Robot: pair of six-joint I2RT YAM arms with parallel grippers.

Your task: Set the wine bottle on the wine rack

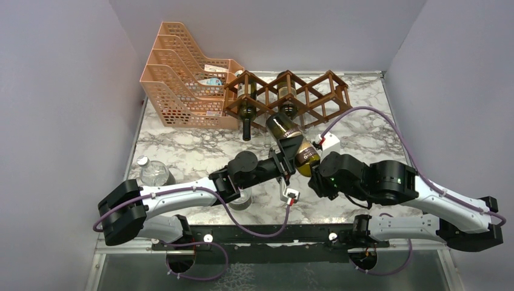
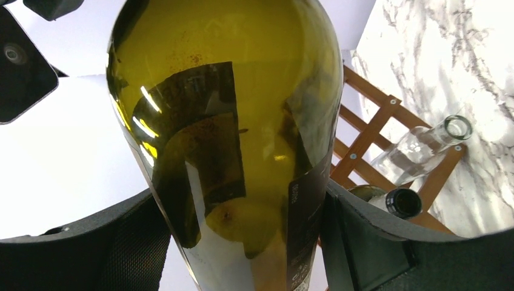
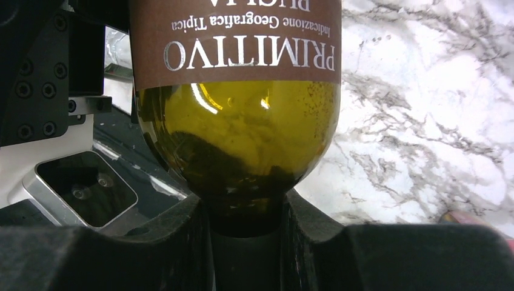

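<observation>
Top external view: the wine bottle (image 1: 291,138) hangs above the marble table (image 1: 182,151) near its middle, carried by both arms and tilted. Its dark base points toward 11 o'clock and almost reaches the front of the wine rack (image 1: 315,91). Its yellow-green shoulder points back toward 5 o'clock. It is not in any opening of the rack.

The left gripper (image 1: 285,159) comes in from 8 o'clock and clamps the bottle's body. In the left wrist view the black pads (image 2: 127,248) press on both sides of the wide glass. The right gripper (image 1: 316,171) comes in from 4 o'clock and is closed on the neck. In the right wrist view the fingers (image 3: 173,242) sit tight against the neck just below the shoulder, and the brown label above them reads PRIMITIVO upside down.

The rack stands at 12 o'clock along the back wall and already holds two dark bottles and a clear glass one. A dark bottle (image 1: 245,109) lies in its left end with the neck sticking out toward 6 o'clock, and another bottle (image 1: 286,97) lies in the next opening. A peach perforated file tray (image 1: 182,79) stands touching the rack's left end, at 10 o'clock. A clear plastic water bottle (image 1: 151,173) stands at 8 o'clock, beside the left arm.
</observation>
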